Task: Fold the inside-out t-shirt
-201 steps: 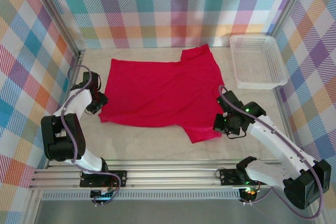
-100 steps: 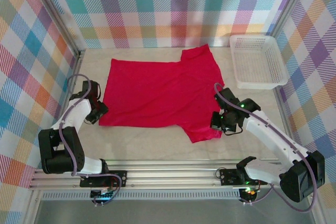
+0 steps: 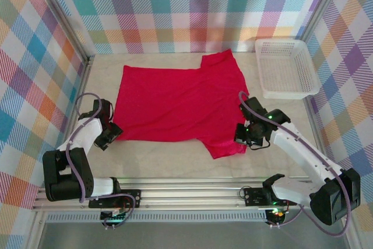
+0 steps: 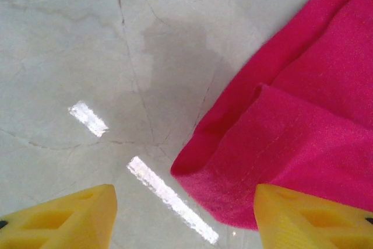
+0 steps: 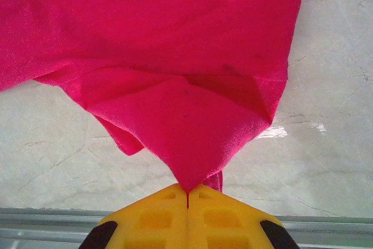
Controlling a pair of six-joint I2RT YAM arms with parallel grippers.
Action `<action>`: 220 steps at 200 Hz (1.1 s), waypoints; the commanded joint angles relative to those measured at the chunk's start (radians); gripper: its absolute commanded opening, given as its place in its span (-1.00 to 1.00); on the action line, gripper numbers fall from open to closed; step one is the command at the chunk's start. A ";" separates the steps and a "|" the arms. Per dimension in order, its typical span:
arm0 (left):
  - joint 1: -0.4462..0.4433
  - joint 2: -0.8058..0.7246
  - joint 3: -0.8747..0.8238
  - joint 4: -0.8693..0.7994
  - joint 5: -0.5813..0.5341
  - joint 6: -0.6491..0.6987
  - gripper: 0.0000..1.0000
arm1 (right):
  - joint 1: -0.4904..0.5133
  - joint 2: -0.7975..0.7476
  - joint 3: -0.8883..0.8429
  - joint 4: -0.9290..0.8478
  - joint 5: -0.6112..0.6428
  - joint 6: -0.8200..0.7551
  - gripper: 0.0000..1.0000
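- Plaid walls (image 3: 175,10) are enclosing a pale marbled bench (image 3: 175,161) on three sides.
- The inside-out t-shirt (image 3: 175,103) is lying spread across the bench's middle, with one sleeve reaching toward the near edge.
- A white mesh basket (image 3: 288,93) is sitting at the far right corner.
- The right gripper (image 5: 187,193) is pinching that sleeve's fold, jaws closed.
- The left gripper (image 4: 183,214) is hovering spread wide, and the shirt's near left corner is lying between its fingers.

Left gripper (image 3: 110,136) slid nearer, to t-shirt (image 3: 175,103) corner; right gripper (image 3: 240,136) maybe inward.
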 commanded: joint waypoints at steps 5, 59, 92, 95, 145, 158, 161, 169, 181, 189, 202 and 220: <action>0.007 0.047 -0.011 0.081 -0.028 -0.054 0.12 | -0.016 -0.019 0.009 -0.003 -0.018 -0.030 -1.00; 0.007 0.010 0.094 -0.041 -0.115 -0.014 -1.00 | -0.034 -0.111 0.045 -0.099 0.001 -0.028 -1.00; 0.006 -0.121 0.157 -0.157 -0.168 0.008 -1.00 | -0.038 -0.205 0.087 -0.192 0.012 -0.012 -1.00; 0.007 -0.132 0.161 -0.161 -0.169 0.009 -1.00 | -0.038 -0.213 0.092 -0.202 0.014 -0.011 -1.00; 0.012 -0.155 0.192 -0.196 -0.197 0.022 -1.00 | -0.041 -0.306 0.175 -0.348 0.089 -0.021 -1.00; 0.011 -0.148 0.188 -0.191 -0.193 0.021 -1.00 | -0.041 -0.319 0.176 -0.357 0.086 -0.021 -1.00; 0.012 -0.147 0.188 -0.191 -0.191 0.023 -1.00 | -0.041 -0.323 0.175 -0.357 0.084 -0.020 -1.00; 0.012 -0.143 0.185 -0.190 -0.187 0.026 -1.00 | -0.041 -0.327 0.172 -0.356 0.077 -0.019 -1.00; 0.011 -0.143 0.177 -0.181 -0.180 0.032 -1.00 | -0.041 -0.331 0.168 -0.342 0.058 -0.020 -1.00; 0.012 -0.138 0.174 -0.172 -0.172 0.039 -1.00 | -0.041 -0.326 0.165 -0.322 0.046 -0.021 -1.00; 0.012 -0.122 0.177 -0.161 -0.158 0.045 -1.00 | -0.041 -0.293 0.172 -0.268 0.021 -0.034 -1.00; 0.012 -0.079 0.198 -0.138 -0.134 0.050 -1.00 | -0.042 -0.181 0.223 -0.182 0.009 -0.066 -1.00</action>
